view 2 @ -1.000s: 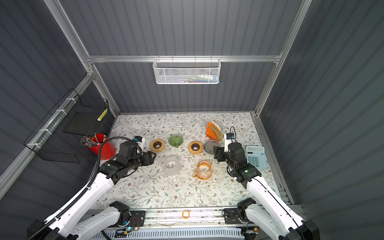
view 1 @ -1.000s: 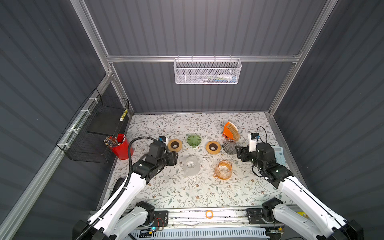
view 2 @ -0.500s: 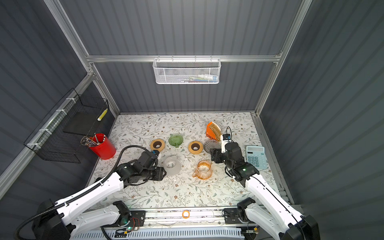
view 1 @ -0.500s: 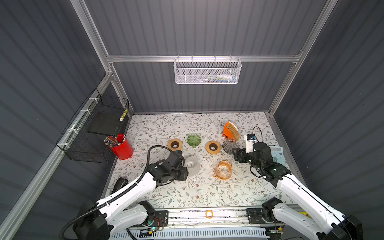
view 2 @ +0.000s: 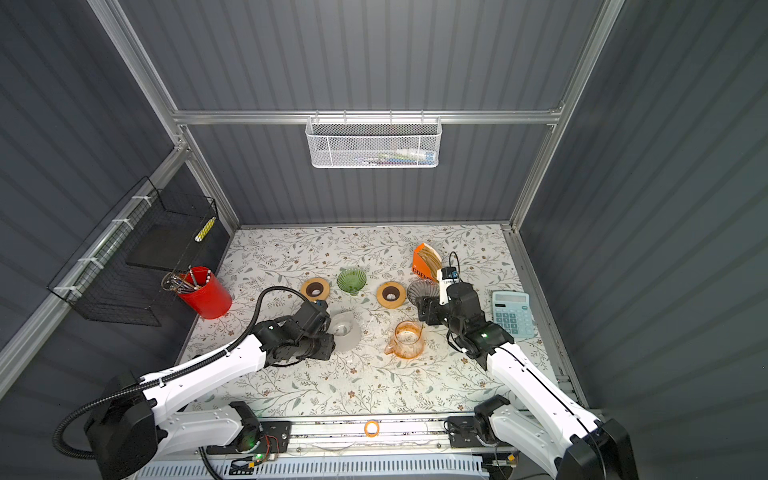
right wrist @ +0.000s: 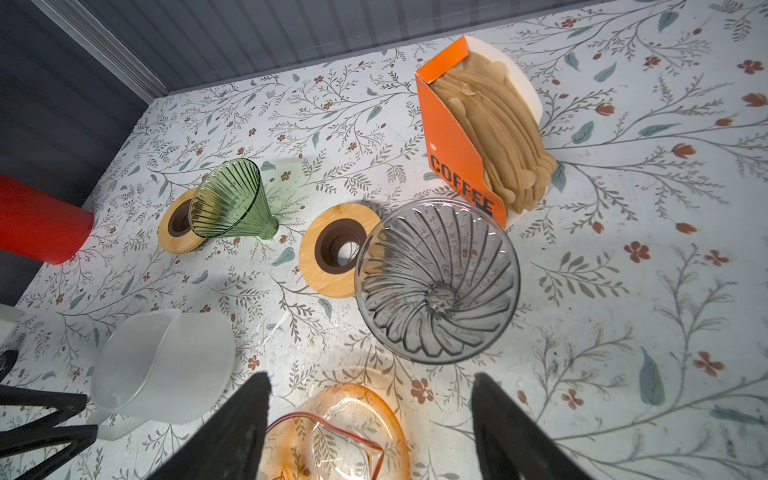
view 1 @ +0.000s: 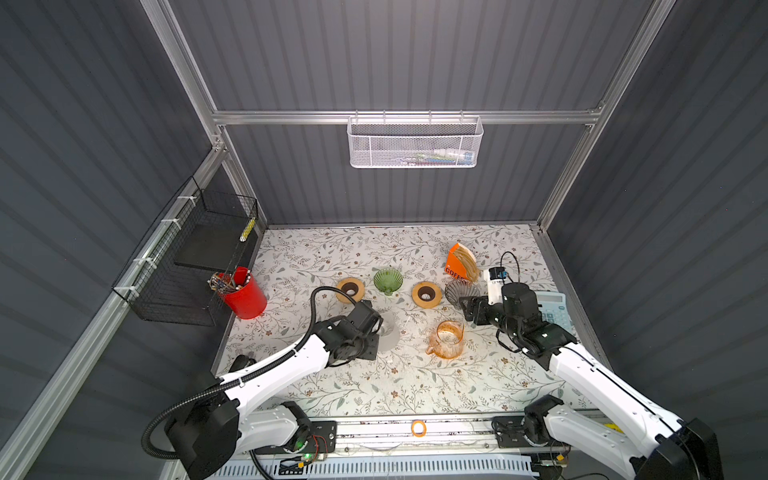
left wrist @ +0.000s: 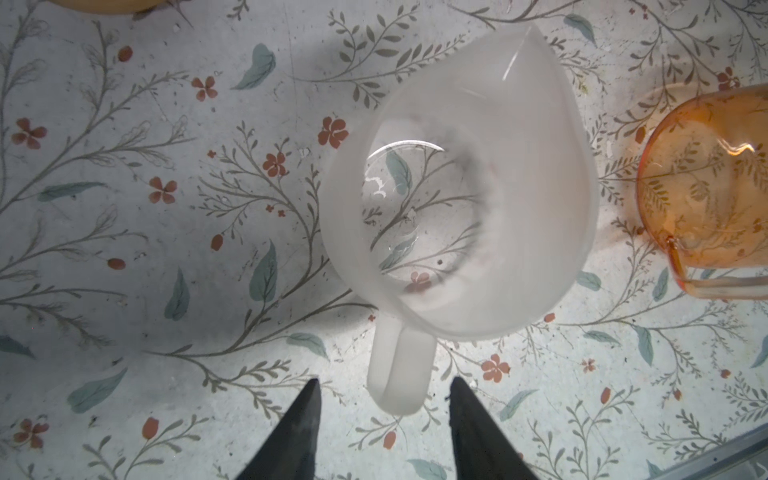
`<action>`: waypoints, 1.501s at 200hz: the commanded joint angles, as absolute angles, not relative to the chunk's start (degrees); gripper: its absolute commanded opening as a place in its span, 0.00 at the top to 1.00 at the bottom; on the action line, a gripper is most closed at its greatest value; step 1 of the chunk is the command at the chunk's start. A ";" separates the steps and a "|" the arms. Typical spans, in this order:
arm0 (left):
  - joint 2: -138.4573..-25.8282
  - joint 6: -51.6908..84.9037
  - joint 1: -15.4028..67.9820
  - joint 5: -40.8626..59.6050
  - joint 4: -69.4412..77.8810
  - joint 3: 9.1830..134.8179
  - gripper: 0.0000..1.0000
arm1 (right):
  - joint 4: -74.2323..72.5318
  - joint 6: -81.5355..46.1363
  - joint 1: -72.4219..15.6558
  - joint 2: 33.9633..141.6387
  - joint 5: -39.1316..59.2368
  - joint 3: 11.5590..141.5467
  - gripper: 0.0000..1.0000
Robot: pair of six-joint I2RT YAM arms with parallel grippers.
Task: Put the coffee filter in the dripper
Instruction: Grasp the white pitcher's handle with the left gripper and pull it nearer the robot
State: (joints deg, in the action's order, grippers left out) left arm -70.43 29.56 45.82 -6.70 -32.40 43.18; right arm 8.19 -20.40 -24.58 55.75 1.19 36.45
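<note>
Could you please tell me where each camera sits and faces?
Top views: high in front, looking down on the table; left arm and right arm show.
Left wrist: on the left arm, straight down at the frosted pitcher; open left gripper shows.
Right wrist: on the right arm, slanting over the grey dripper toward the filter box; open right gripper shows.
Shared by wrist views: frosted pitcher, orange carafe.

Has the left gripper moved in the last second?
Yes. The left gripper has drawn away from the left wooden ring toward the front, now straddling the frosted pitcher by its handle.
</note>
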 commanded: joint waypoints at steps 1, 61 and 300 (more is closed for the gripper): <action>-71.41 27.46 46.03 -7.47 -31.21 44.34 0.49 | 7.36 -20.41 -24.83 56.38 1.49 38.33 0.23; -73.73 26.29 46.02 -6.87 -28.92 44.02 0.59 | 7.25 -20.47 -24.87 56.95 1.50 38.67 0.23; -70.45 28.20 46.58 -5.73 -34.07 45.09 0.89 | 8.27 -21.35 -24.86 55.39 2.78 39.51 0.25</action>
